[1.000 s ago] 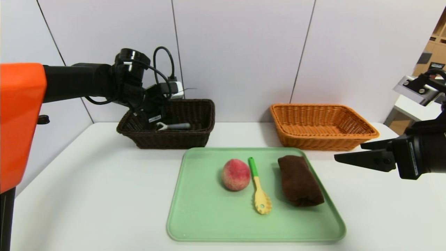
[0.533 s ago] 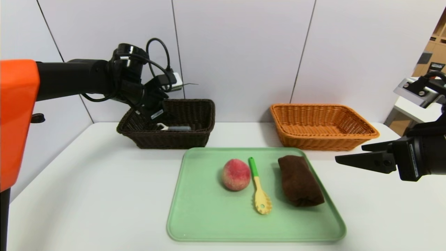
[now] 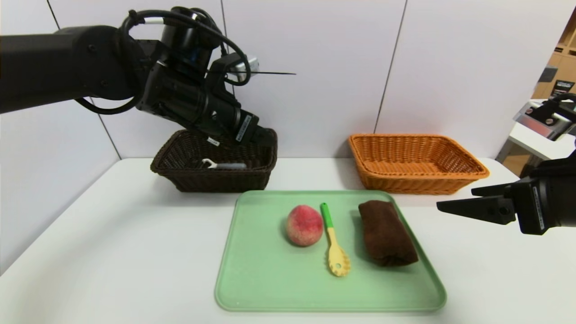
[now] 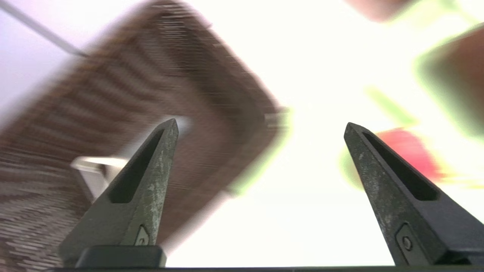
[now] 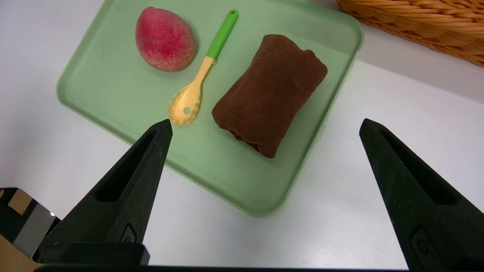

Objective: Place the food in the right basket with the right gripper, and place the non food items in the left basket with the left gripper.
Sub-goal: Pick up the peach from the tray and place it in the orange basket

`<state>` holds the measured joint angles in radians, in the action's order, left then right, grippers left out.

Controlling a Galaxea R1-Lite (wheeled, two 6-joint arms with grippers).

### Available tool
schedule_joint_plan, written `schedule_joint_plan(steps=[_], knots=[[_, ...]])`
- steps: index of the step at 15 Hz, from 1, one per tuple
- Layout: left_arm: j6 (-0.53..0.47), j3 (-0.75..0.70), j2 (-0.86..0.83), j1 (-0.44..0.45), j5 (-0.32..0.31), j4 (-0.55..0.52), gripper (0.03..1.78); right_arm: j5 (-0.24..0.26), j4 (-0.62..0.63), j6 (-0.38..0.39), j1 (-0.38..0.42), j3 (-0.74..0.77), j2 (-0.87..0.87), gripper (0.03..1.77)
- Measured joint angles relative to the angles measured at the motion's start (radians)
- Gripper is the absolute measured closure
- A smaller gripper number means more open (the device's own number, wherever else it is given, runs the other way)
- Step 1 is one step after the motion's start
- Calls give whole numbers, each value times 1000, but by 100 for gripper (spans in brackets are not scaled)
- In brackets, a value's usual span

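1. The green tray (image 3: 270,288) is taken as the landmark on the white counter (image 3: 112,252); on it lie a peach (image 3: 304,225), a green-and-yellow pasta spoon (image 3: 334,245) just beside the peach, and a rolled brown towel (image 3: 386,233) on the spoon's far side.
2. Behind the tray, the dark basket (image 3: 216,177) is seen to its left and the orange basket (image 3: 416,164) to its right; a wrench (image 3: 223,165) lies inside the dark basket (so one non-food item is judged sorted).
3. The left tool (image 4: 261,126) is shown released, its prongs spread with nothing between them, held above the dark basket and angled toward the tray.
4. The right tool (image 5: 264,124) is likewise spread wide and empty, parked above the counter just off the tray's right edge.
5. Three risks are judged from here:
   - The spoon lies so close to the peach that the fruit could be nudged and rolled if the left tool is lowered carelessly.
   - The towel (soft, loosely rolled) could unroll or snag the tray if only a top fold is pinched.
   - The arms could crowd each other if both are sent over the tray at once.
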<state>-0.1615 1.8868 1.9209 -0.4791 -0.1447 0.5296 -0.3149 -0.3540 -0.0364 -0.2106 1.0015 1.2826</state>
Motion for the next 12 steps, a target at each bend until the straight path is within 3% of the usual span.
schedule_joint_plan(steps=[4,9,12], knots=[[211,-99,-113,-133,158,16,18,2,-1,8,23,-14,-14,9],[346,-268,-244,-209,189,30,15,3,1,48,29,-13,-20,9],[362,-414,-326,-213,217,28,14,2,3,44,2,19,-3,9]])
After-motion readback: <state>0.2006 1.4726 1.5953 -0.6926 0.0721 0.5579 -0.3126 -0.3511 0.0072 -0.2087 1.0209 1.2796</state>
